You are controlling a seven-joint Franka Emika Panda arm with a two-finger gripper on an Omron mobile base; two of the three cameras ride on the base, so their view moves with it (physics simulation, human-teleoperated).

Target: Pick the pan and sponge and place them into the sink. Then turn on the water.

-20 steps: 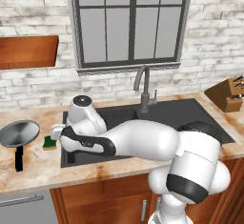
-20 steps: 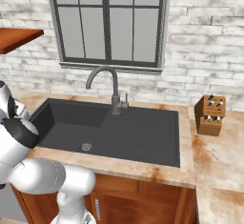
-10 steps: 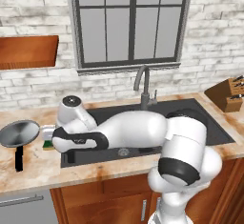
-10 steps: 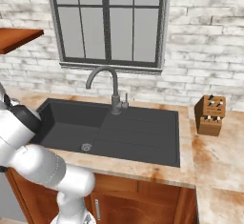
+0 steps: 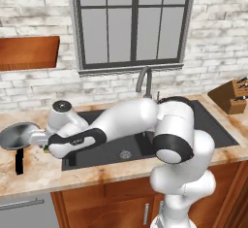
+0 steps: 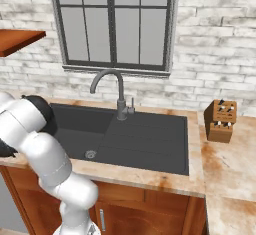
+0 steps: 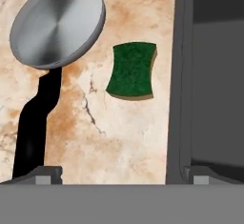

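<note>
A marbled tan counter (image 5: 34, 176) runs under a white brick wall and a dark-framed window (image 6: 114, 21), with a matte black sink (image 6: 145, 144) set into it, a curved faucet (image 6: 116, 91) at the far rim and a wooden knife block (image 6: 220, 121) on the right. The pan (image 7: 57, 23) lies on the counter left of the sink, its black handle (image 7: 35, 127) pointing toward the near edge, and the sponge (image 7: 131, 69) lies green side up between the pan and the sink's left rim, touching neither; nothing of the task is in the basin yet. The arm reaches far left across the sink so that the gripper (image 7: 119, 176) hangs above this patch of counter, looking down with the sponge roughly between its tips and ahead of them. The two fingertips (image 7: 45, 175) stand at the outer edges of the hand view, spread wide and holding nothing, which suits a descent onto either object. Judging by the hand's move leftward, the pan looks the likelier first pick, and its handle lies just under the left tip. Compared with a second ago, the base has not driven: sink, faucet and knife block sit in the same spots, while the arm's elbow has swung leftward and the hand has moved from above the sink's left end out over the counter beside the pan.
</note>
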